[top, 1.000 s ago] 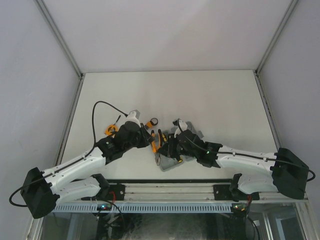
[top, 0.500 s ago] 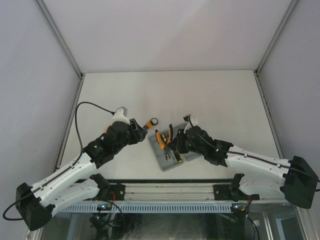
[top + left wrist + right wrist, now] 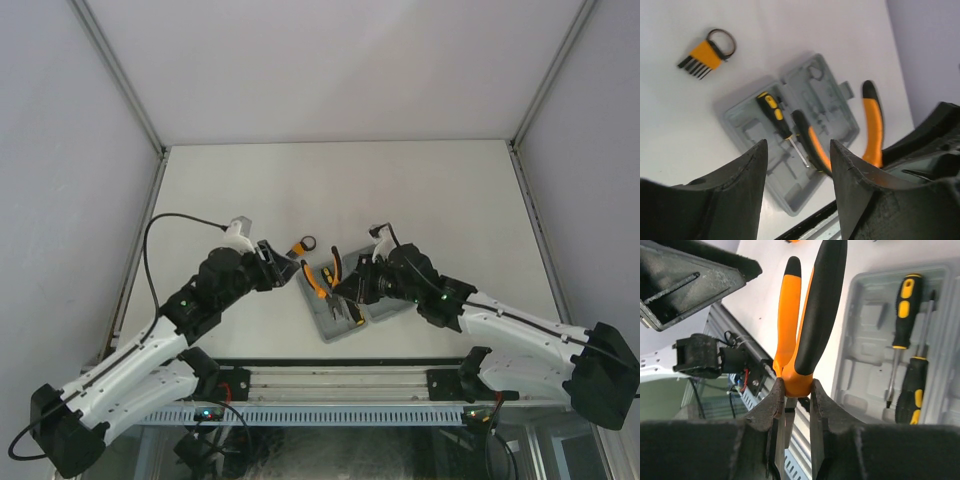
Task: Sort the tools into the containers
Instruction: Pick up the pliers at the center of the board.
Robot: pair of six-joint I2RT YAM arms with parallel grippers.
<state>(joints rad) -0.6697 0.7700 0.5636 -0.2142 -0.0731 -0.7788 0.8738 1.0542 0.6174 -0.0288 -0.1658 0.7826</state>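
Item: pliers [image 3: 812, 315], orange and black handles; pinched at the head end by the right tool [image 3: 792, 392], handles splayed and sticking well out from the fingers
Right tool: narrow, clamped on the pliers; only a short bite of metal lies between the pads
Left tool [image 3: 277, 263]: jaws wide, nothing between them; poised just left of the pliers
Case [image 3: 747, 125]: grey, lying open and flat by the near edge of the tabletop [image 3: 420, 190], about midway along it; the pliers hang over its far left part, height above it not readable
Screwdrivers [image 3: 903, 310]: two, yellow and black; both lying in one half of the case
Hex-key set [image 3: 704, 54]: on the bare tabletop, beyond the case towards the far edge; not yet stowed
Tape measure: not seen in these views
Hazard, slip: grip is short and far from the weight of the handles; the pliers may swing or drop if the wrist turns quickly
Hazard, misfit: spread handles may not seat in a moulded recess; they could come to rest across the screwdrivers or on a ridge
Hazard, case shift: a push on one rim could slide or tip the light case; it lies close to the near edge, so parts could spill there
Hazard, contact: the two tools stand near each other; a reach by the left one for the hex-key set could clip the handles
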